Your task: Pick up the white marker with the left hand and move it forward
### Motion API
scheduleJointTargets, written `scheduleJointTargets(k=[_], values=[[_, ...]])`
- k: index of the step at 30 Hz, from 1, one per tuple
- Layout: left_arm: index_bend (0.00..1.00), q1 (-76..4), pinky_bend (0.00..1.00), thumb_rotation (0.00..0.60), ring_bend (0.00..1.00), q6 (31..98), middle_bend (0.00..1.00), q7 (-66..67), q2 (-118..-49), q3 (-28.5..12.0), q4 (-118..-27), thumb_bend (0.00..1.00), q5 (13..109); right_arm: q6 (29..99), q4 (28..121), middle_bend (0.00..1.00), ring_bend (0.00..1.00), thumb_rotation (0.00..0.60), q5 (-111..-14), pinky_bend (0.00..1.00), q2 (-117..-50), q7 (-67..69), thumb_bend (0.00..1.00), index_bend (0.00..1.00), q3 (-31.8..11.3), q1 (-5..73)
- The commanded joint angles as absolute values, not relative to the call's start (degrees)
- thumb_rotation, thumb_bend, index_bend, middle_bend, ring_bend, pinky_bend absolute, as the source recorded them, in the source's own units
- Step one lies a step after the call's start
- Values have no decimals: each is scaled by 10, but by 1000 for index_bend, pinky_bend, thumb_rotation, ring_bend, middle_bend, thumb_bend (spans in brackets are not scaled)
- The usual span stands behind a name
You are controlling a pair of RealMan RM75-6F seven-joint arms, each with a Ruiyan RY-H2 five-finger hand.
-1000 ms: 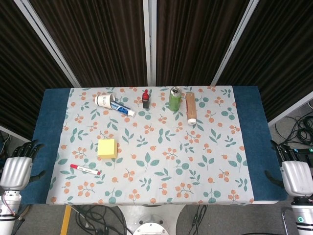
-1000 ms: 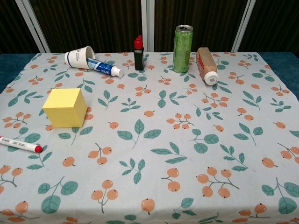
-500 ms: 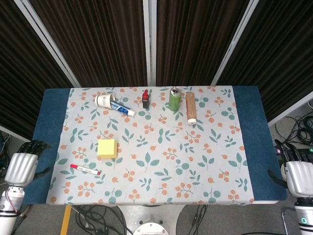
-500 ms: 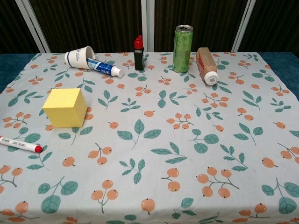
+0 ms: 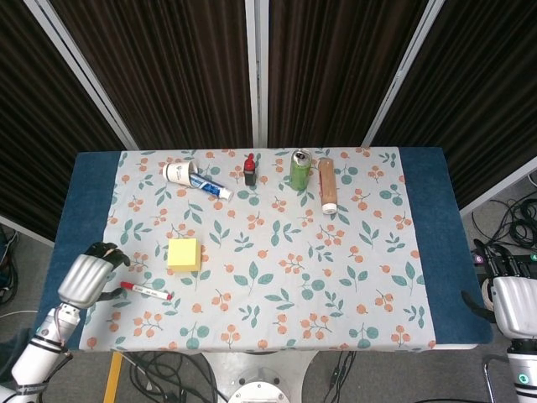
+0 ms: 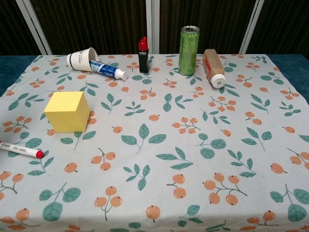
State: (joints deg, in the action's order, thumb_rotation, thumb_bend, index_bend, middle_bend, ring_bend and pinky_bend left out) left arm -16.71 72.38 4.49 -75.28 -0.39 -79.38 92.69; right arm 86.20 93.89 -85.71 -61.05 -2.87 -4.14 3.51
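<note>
Moved: your left robot hand (image 5: 86, 277) has come in from off the left edge of the surface (image 5: 84, 193) and now sits over its near-left part, just beside the marker.
Right robot hand (image 5: 512, 304): parked off the near-right corner, barely shifted; you cannot tell its finger state from here.
Left hand state: fingers look loosely curled with nothing in them, though the view is small.
White marker (image 5: 146, 290): lying flat near the left edge, red cap pointing left, just near of the yellow block (image 5: 184, 253); untouched.
Meaning: your reach is nearly done; the grasp and the forward move are not yet begun.
</note>
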Motion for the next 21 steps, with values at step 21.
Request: scheduleJointTargets(k=[21], values=[[517,-191,272,600,296,633,530,183,-848,5,-776,199,836,848,933,225,27,600,-850,43,-612,-15,129,74,-42,40]])
